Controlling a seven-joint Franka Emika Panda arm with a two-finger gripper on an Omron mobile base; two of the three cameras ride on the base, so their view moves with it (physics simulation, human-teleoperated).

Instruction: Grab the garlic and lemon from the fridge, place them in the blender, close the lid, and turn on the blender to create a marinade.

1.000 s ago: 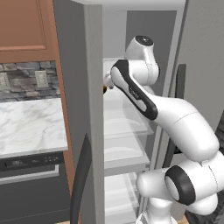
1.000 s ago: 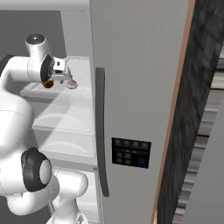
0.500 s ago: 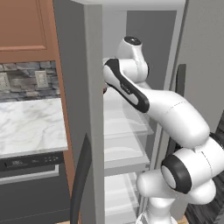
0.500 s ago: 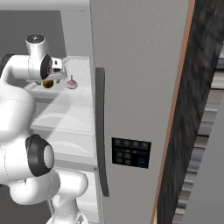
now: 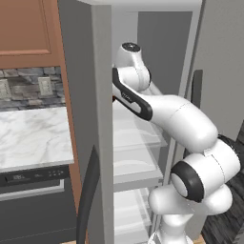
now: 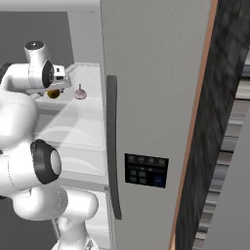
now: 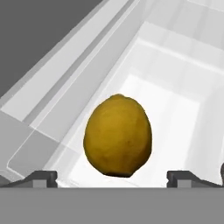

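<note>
Over the last second you swung the arm deeper into the fridge (image 5: pixel 102 57), so the lemon (image 7: pixel 118 136) sat dead centre at 12 o'clock of your wide-open, empty pincer (image 7: pixel 113 177). The garlic (image 6: pixel 80 93) waited just beside it at 3 o'clock on the same shelf (image 6: pixel 80 127), so I'd guess lemon was the first grab.

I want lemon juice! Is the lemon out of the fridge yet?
No, still in. The lemon sits on a white fridge shelf, loose between the wide-open jaws.

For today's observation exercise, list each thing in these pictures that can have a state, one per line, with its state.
fridge: door open, shelves exposed.
lemon: resting on a fridge shelf, between the open claw tips, not gripped.
garlic: sitting on the same shelf beside the lemon, untouched.
claw: open, tips on either side of the lemon.
</note>
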